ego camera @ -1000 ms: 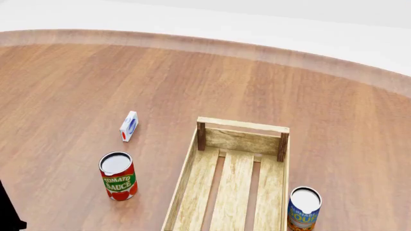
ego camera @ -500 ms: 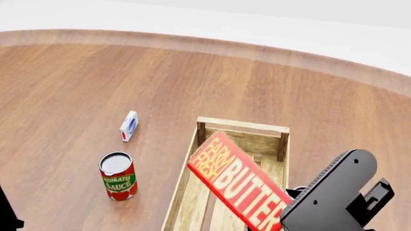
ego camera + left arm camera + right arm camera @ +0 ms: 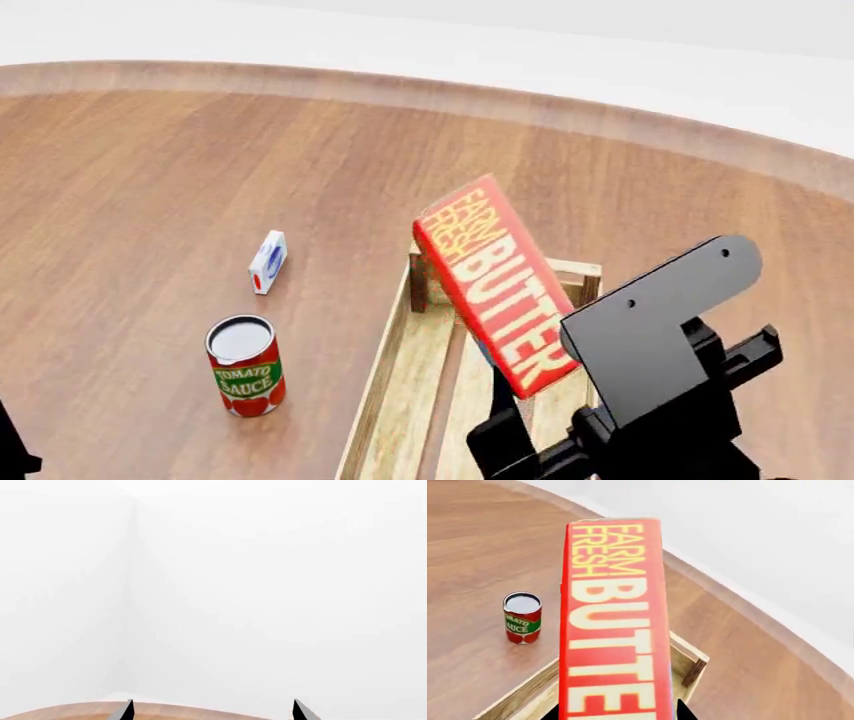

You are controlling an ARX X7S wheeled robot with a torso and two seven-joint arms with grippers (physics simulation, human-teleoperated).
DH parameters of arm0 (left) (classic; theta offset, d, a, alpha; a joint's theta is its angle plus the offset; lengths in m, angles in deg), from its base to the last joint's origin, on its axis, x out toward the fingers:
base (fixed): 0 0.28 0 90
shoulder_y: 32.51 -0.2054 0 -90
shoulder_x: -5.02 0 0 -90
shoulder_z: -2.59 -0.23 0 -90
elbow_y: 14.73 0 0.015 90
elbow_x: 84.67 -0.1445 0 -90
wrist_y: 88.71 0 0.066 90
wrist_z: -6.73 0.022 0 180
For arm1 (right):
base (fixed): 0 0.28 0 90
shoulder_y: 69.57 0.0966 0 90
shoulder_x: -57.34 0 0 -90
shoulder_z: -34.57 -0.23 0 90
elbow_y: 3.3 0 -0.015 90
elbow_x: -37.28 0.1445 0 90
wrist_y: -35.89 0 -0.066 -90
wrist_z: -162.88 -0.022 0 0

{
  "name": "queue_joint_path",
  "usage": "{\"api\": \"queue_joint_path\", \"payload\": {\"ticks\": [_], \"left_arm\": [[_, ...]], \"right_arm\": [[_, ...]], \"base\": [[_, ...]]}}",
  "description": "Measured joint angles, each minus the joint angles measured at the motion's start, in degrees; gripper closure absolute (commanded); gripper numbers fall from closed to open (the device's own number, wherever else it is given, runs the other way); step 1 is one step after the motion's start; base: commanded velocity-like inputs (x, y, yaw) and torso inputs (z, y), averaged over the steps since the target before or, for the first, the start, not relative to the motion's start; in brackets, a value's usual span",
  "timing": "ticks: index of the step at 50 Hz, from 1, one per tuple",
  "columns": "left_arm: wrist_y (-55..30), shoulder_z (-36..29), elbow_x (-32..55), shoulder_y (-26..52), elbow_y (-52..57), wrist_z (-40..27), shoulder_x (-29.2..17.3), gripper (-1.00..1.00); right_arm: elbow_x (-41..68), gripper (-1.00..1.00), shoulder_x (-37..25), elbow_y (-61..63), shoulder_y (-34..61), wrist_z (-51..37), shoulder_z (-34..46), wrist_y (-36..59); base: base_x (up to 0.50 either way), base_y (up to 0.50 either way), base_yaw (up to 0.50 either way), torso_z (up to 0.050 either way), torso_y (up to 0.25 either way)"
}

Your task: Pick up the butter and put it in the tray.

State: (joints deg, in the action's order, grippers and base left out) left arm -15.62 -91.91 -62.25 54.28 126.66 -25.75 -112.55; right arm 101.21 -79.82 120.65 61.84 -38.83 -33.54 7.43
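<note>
The butter [image 3: 489, 282], a flat red-orange box with yellow and white lettering, hangs tilted above the far end of the tray [image 3: 380, 388], a long light wooden crate. My right gripper [image 3: 526, 400] is shut on the box's lower end. In the right wrist view the butter [image 3: 612, 625] fills the middle, with my right gripper [image 3: 617, 714] clamped on both its sides and the tray's corner [image 3: 692, 664] below. My left gripper [image 3: 213, 712] is open with nothing between its tips, pointing at a white wall.
A tomato sauce can [image 3: 244, 365] stands left of the tray and also shows in the right wrist view as the tomato sauce can [image 3: 522, 616]. A small white-blue-red carton [image 3: 268, 262] lies further back. The round wooden table's far edge [image 3: 561, 110] curves behind.
My right arm came into the head view holding the butter, and has since lifted it higher and further back, over the tray's far end. The can at the tray's right is now hidden.
</note>
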Motion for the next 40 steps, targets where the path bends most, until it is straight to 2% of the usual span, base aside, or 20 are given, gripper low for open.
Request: {"api": "queue_joint_path", "payload": {"ticks": [23, 40], "left_arm": [[0.3, -0.1, 0.5, 0.0, -0.5, -0.2, -0.3, -1.0], [0.6, 0.1, 1.0, 0.1, -0.9, -0.4, -0.4, -1.0]], "right_arm": [[-9.5, 1.0, 14.9, -15.6, -2.0, -11.6, -0.7, -9.0], [-14.8, 1.0, 24.8, -26.0, 0.8, -18.8, 1.8, -10.1]], "base": [[0.0, 0.0, 0.0, 0.0, 0.001], [0.0, 0.0, 0.0, 0.001, 0.002]]}}
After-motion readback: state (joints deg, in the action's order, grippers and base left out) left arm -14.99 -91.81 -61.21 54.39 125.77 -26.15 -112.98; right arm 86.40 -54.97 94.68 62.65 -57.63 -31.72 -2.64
